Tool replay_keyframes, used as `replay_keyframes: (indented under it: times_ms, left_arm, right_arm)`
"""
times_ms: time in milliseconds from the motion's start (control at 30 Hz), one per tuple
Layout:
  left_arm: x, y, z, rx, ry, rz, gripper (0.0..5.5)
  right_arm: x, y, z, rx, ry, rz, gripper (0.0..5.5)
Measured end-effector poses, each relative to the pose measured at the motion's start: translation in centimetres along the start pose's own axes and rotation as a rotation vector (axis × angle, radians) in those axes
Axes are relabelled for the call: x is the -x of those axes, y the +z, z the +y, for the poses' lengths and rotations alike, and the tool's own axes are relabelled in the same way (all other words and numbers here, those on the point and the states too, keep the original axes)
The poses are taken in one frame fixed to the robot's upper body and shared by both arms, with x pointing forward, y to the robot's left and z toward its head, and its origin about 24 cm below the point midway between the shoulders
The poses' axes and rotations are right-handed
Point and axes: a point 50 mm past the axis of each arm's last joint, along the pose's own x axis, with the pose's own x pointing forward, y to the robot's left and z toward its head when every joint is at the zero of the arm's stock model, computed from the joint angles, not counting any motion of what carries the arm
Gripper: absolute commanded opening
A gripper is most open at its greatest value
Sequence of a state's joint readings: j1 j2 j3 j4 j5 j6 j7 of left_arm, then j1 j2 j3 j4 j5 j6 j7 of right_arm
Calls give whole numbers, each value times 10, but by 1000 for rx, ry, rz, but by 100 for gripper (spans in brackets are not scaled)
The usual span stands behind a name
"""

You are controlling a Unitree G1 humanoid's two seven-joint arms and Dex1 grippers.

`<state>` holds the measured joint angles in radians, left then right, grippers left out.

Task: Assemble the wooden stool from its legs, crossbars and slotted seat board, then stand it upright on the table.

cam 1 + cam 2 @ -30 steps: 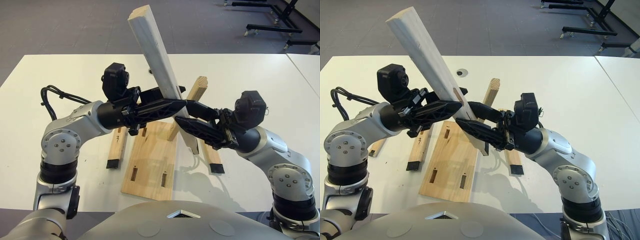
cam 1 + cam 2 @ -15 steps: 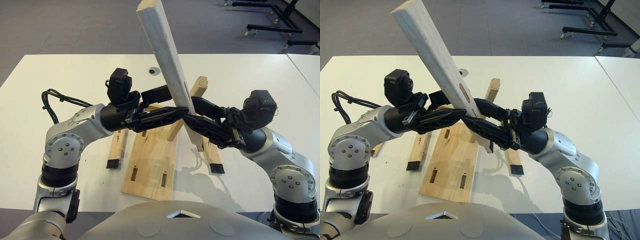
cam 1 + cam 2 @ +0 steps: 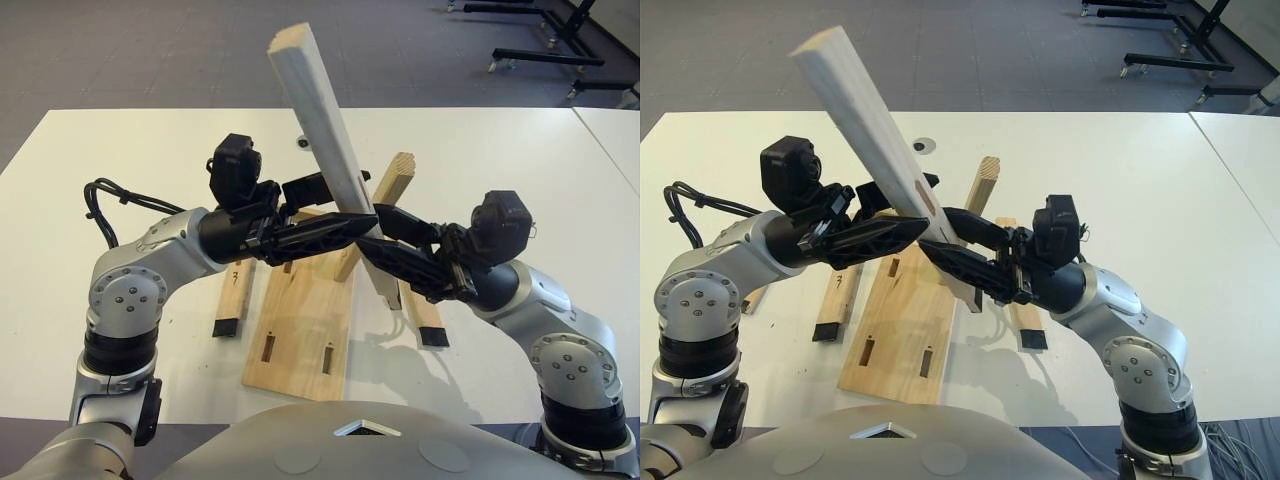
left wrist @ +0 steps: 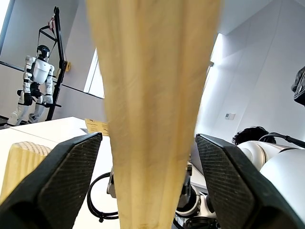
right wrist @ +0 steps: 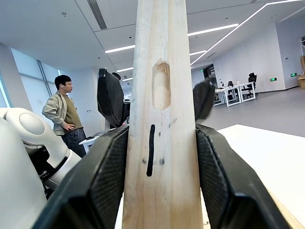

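Two grippers, left gripper (image 3: 355, 207) part open and right gripper (image 3: 370, 230) shut, surround one stool leg (image 3: 330, 165) mid-length, its top tilted far-left above the slotted seat board (image 3: 300, 340); that long free top could lever it round in the pinch. Left wrist: fingertips (image 4: 93, 143) barely catch its edges, so I'd expect slip there first. Right wrist: pads (image 5: 114, 181) squeeze it flush, but a skewed foot would jam on insertion.

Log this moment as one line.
leg: tilted, lower end near seat board | left gripper: part open around leg | right gripper: shut on leg | assembly: not done
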<state>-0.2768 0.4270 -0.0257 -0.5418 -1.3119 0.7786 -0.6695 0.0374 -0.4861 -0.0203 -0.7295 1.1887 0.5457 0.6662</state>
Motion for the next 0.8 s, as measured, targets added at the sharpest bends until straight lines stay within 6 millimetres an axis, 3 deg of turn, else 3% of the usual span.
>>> replay_keyframes:
  times_ms: [167,367,667,800]
  left_arm:
    - [-1,-1,0,1,-2,1,360]
    - [-1,-1,2,-10,11,7,360]
    - [-2,-1,3,-12,17,-11,223]
    - [-2,-2,3,-5,18,-6,217]
  right_arm:
    - [-11,0,2,-28,-1,-6,201]
    - [-7,-6,1,-71,-2,-3,201]
    - [12,-20,-8,-120,3,0,201]
    - [14,-22,-9,-113,25,5,201]
